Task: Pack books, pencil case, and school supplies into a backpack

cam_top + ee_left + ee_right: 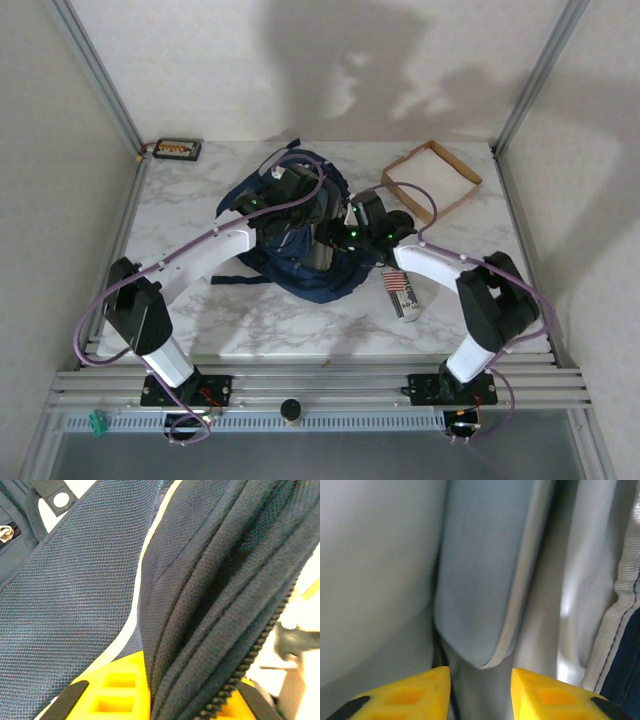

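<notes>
backpack point(300, 272) on marble table point(250, 322)

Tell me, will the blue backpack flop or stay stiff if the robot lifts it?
Probably floppy: the backpack lies slumped and its fabric bunches into folds in the left gripper. Its woven mesh looks rough, so likely not slippery. It should sag, not roll.

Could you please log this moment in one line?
left gripper clamps backpack rim | right gripper open inside backpack | striped pouch on table
</notes>
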